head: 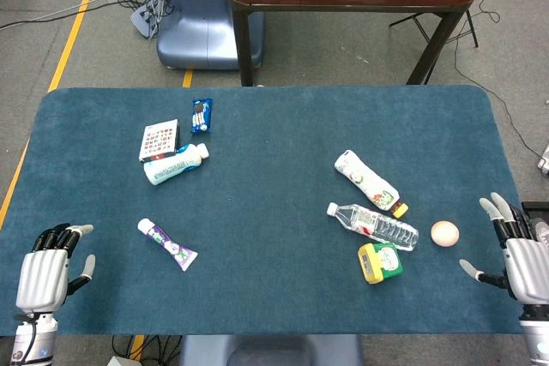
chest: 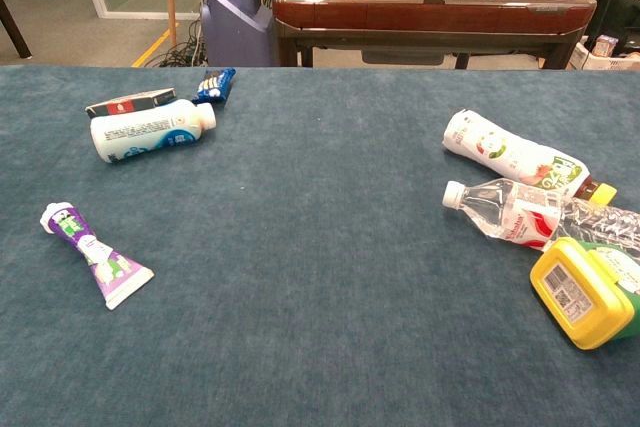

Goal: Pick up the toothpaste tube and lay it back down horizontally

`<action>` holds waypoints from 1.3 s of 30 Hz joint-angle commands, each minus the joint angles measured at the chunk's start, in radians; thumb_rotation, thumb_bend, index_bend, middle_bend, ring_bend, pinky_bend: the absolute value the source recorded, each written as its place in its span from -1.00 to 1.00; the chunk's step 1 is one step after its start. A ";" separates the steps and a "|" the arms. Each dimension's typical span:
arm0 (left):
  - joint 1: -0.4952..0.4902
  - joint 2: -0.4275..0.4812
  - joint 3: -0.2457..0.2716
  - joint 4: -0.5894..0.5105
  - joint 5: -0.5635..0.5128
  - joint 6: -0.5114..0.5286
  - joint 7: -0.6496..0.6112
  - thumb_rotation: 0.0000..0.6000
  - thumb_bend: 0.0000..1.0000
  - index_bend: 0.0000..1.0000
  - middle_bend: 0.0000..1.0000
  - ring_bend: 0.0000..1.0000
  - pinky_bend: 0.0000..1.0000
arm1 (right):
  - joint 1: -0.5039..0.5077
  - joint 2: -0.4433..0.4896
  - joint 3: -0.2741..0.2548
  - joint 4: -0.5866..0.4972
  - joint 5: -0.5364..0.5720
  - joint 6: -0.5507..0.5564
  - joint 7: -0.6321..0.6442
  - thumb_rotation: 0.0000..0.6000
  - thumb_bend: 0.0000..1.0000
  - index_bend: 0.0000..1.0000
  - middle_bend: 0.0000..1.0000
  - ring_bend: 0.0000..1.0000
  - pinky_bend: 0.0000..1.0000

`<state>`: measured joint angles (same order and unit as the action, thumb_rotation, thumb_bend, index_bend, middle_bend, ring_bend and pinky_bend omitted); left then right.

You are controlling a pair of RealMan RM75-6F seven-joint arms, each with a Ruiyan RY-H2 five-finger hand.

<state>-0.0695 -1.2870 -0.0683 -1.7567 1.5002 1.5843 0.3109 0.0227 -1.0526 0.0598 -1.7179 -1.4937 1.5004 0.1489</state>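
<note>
Left robot hand (head: 47, 276), empty with fingers loosely apart, sits nearest the toothpaste tube (head: 167, 244), which lies flat just right of it, cap pointing up-left; right robot hand (head: 519, 250), also empty, is well apart.

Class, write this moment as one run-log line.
tube: flat on table, untouched | left robot hand: open, near edge | right robot hand: open

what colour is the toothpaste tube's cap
White, on a purple-and-white tube with green marks; the cap of the toothpaste tube shows best in the chest view.
</note>
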 commanded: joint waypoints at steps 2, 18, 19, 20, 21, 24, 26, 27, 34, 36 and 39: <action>-0.002 -0.001 -0.002 0.003 -0.003 -0.004 0.000 1.00 -0.25 -0.43 -0.39 -0.61 -0.66 | 0.003 0.002 0.003 -0.006 0.001 -0.001 -0.005 1.00 -1.00 -1.00 -1.00 -1.00 -1.00; -0.076 0.071 -0.011 0.031 -0.062 -0.183 -0.162 -0.38 -0.57 -0.50 -0.36 -0.61 -0.67 | 0.016 0.051 0.043 -0.048 0.006 0.025 -0.033 1.00 -1.00 -1.00 -1.00 -1.00 -1.00; -0.084 0.073 -0.012 0.037 -0.067 -0.200 -0.174 -0.57 -0.61 -0.50 -0.36 -0.61 -0.68 | 0.017 0.051 0.043 -0.050 0.007 0.024 -0.035 1.00 -1.00 -1.00 -1.00 -1.00 -1.00; -0.095 0.073 -0.013 0.045 -0.076 -0.223 -0.186 -0.71 -0.63 -0.50 -0.36 -0.61 -0.68 | 0.018 0.051 0.043 -0.053 0.009 0.021 -0.038 1.00 -1.00 -1.00 -1.00 -1.00 -1.00; -0.103 0.073 -0.014 0.052 -0.085 -0.241 -0.191 -0.88 -0.66 -0.50 -0.36 -0.61 -0.69 | 0.018 0.051 0.043 -0.055 0.012 0.019 -0.039 1.00 -1.00 -1.00 -1.00 -1.00 -1.00; -0.131 0.065 -0.018 0.076 -0.115 -0.299 -0.205 -1.00 -0.71 -0.51 -0.36 -0.61 -0.71 | 0.020 0.049 0.044 -0.058 0.022 0.012 -0.048 1.00 -1.00 -1.00 -1.00 -1.00 -1.00; -0.147 0.053 -0.022 0.098 -0.137 -0.328 -0.199 -1.00 -0.73 -0.51 -0.36 -0.61 -0.72 | 0.021 0.047 0.042 -0.061 0.025 0.007 -0.053 1.00 -1.00 -1.00 -1.00 -1.00 -1.00; -0.153 0.046 -0.024 0.107 -0.147 -0.338 -0.192 -1.00 -0.74 -0.51 -0.36 -0.61 -0.73 | 0.021 0.046 0.041 -0.062 0.027 0.005 -0.054 1.00 -1.00 -1.00 -1.00 -1.00 -1.00; -0.186 -0.003 -0.031 0.166 -0.218 -0.384 -0.106 -1.00 -0.77 -0.50 -0.36 -0.62 -0.75 | 0.023 0.050 0.045 -0.068 0.041 -0.002 -0.055 1.00 -1.00 -1.00 -1.00 -1.00 -1.00; -0.191 -0.014 -0.031 0.171 -0.242 -0.394 -0.082 -1.00 -0.77 -0.49 -0.36 -0.62 -0.75 | 0.025 0.051 0.045 -0.069 0.042 -0.004 -0.055 1.00 -1.00 -1.00 -1.00 -1.00 -1.00; -0.196 -0.032 -0.030 0.179 -0.258 -0.400 -0.073 -1.00 -0.77 -0.49 -0.36 -0.62 -0.75 | 0.024 0.052 0.044 -0.070 0.042 -0.005 -0.053 1.00 -1.00 -1.00 -1.00 -1.00 -1.00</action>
<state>-0.2620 -1.3127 -0.0981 -1.5826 1.2470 1.1882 0.2337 0.0470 -1.0002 0.1033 -1.7875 -1.4514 1.4951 0.0962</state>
